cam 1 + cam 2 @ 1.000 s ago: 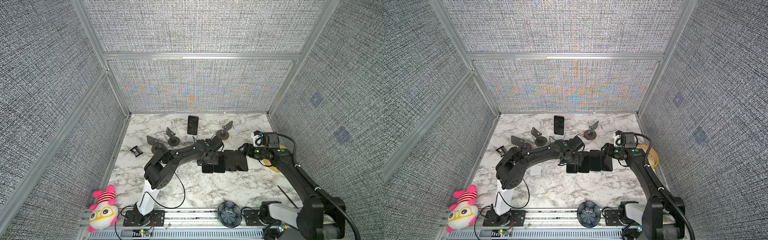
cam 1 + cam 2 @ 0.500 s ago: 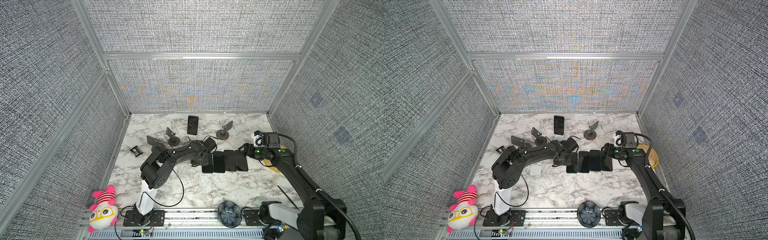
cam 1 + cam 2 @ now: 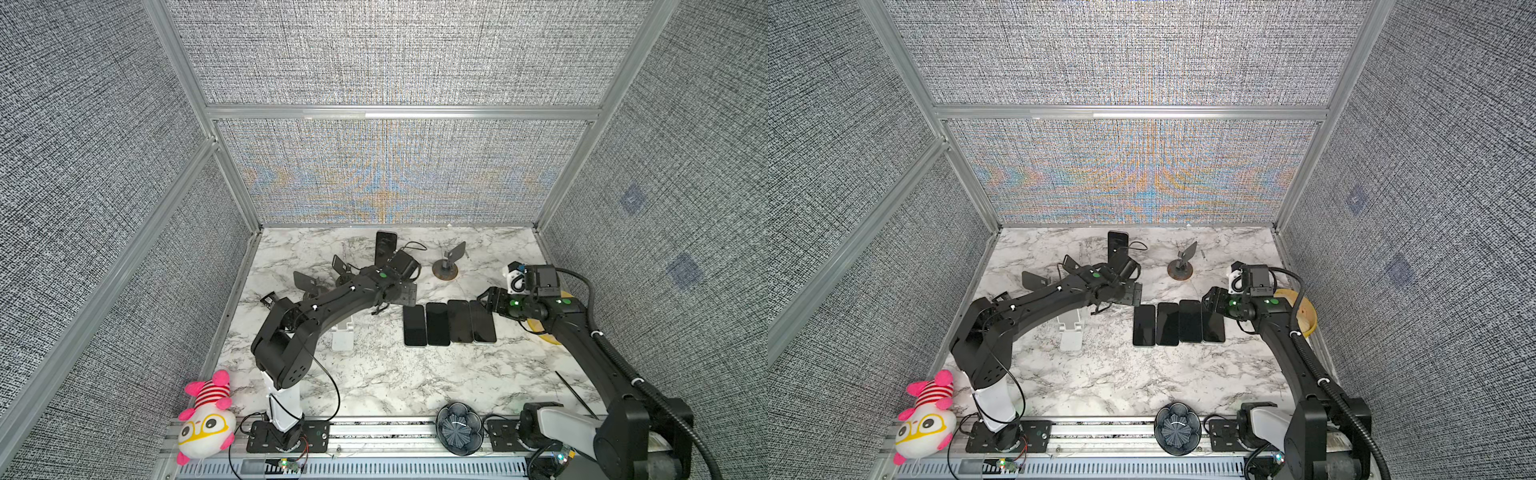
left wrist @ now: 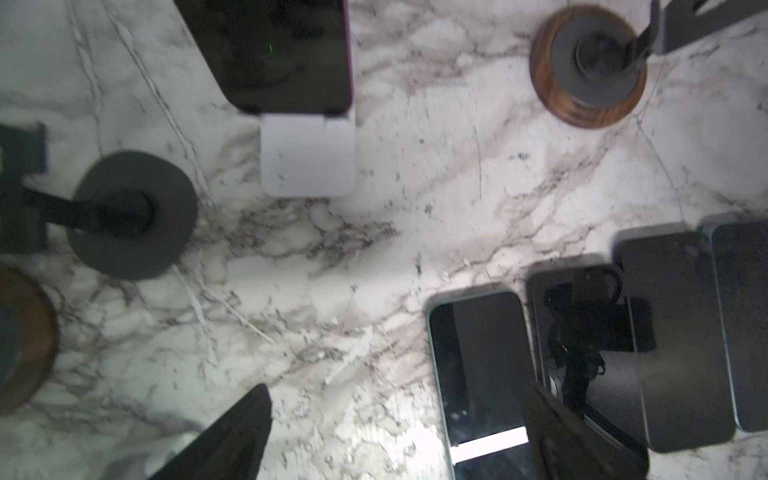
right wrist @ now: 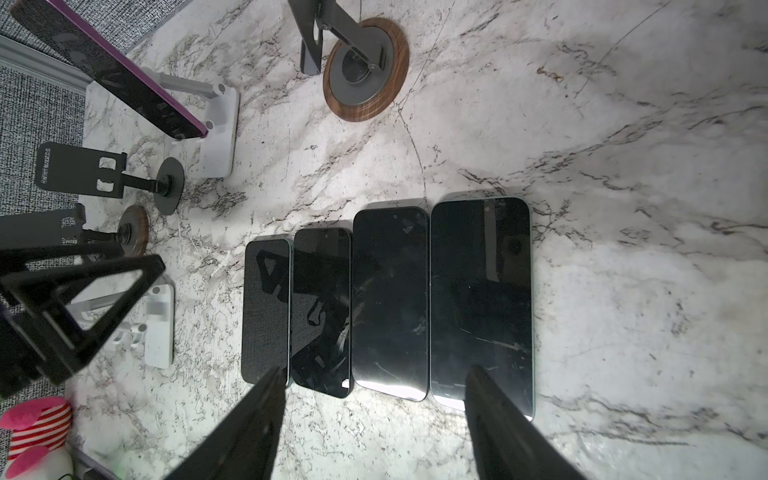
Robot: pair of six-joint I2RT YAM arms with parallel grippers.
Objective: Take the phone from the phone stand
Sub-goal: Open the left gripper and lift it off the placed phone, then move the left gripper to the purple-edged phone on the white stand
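Left wrist view gives me the marble table (image 4: 374, 232), wide and bare ahead, as my open lane. Just beside my left gripper (image 4: 395, 395), fingers apart and empty, four loose phones (image 3: 449, 322) lie flat in a row; a low sweep would scatter them. My right gripper (image 5: 374, 374) hangs over that row, fingers apart too. The phone (image 4: 274, 54) leans on its white stand (image 4: 307, 158) near the rear wall. An off-centre pinch could tip that stand, and the black round-base stand (image 4: 133, 214) and wood-based stand (image 4: 590, 62) flank it.
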